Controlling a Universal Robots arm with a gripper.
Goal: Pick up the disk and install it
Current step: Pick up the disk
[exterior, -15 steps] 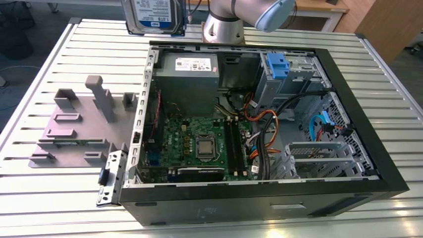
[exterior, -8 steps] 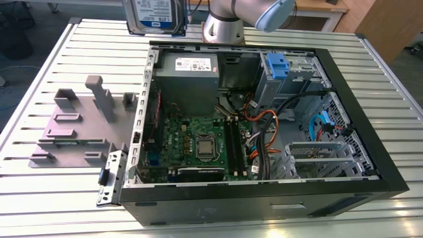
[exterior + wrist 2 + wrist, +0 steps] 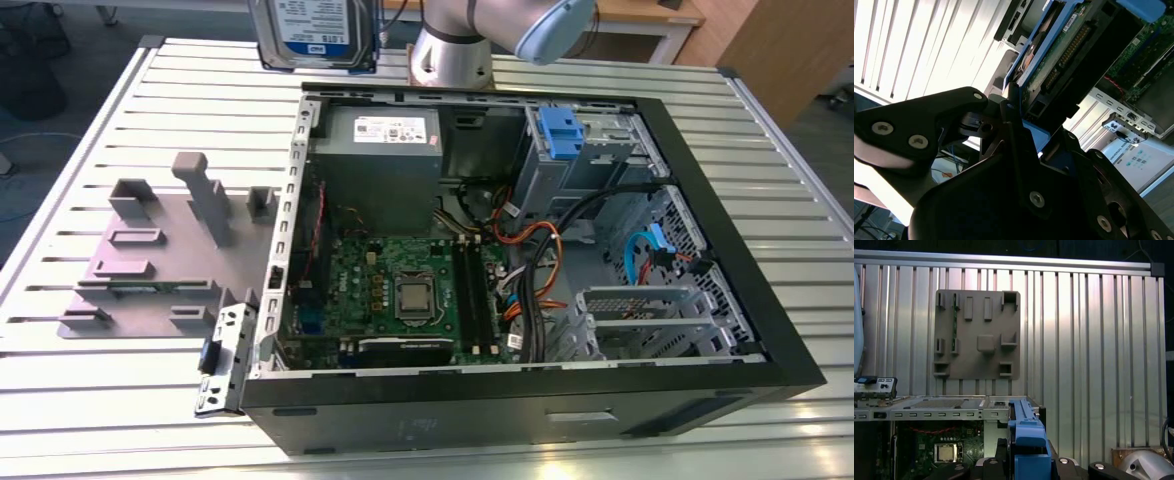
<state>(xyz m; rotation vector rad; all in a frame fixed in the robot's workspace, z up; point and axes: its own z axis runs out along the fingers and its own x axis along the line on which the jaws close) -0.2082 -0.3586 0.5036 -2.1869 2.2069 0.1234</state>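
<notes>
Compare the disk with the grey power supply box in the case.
The disk is held in the gripper, outside the case; the power supply sits fitted inside it. The disk has a white-and-blue label and blue side bracket; the power supply is plain grey with a white sticker. The disk stands upright; the power supply lies flat. Both are rectangular metal boxes.

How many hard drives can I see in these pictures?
1. The disk is held in the gripper, above the table beyond the open computer case, at the exterior view's top. More may be hidden in the case's drive bays.
</notes>
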